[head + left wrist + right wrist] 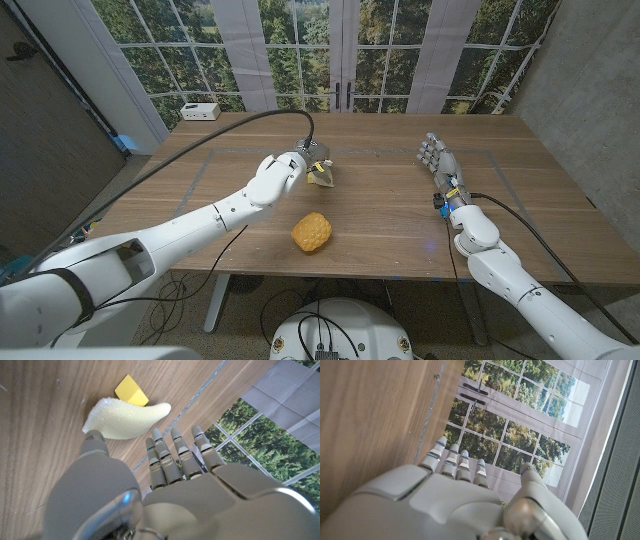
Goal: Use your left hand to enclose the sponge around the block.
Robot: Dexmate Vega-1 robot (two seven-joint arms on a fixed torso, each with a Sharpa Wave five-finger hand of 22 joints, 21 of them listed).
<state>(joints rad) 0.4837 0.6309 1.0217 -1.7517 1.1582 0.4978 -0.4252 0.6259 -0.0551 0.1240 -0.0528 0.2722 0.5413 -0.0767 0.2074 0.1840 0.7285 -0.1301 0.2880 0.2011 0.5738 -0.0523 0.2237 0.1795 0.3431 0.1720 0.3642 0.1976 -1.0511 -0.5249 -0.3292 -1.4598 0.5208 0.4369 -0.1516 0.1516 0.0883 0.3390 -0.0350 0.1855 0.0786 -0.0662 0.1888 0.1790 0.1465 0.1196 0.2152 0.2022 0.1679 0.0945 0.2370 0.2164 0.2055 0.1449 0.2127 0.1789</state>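
A pale, soft sponge lies bent on the table, one end curling up beside the small yellow block. In the head view the sponge sits at the table's middle, just off the fingertips of my left hand. My left hand has its fingers stretched out and apart; its thumb tip touches the sponge's near end, and nothing is clasped. Whether the sponge touches the block I cannot tell. My right hand stands on the right side with its fingers straight, holding nothing.
A lumpy orange object lies near the table's front edge, close to my left forearm. A white box stands at the far left corner. Thin tape lines mark a rectangle on the wooden table.
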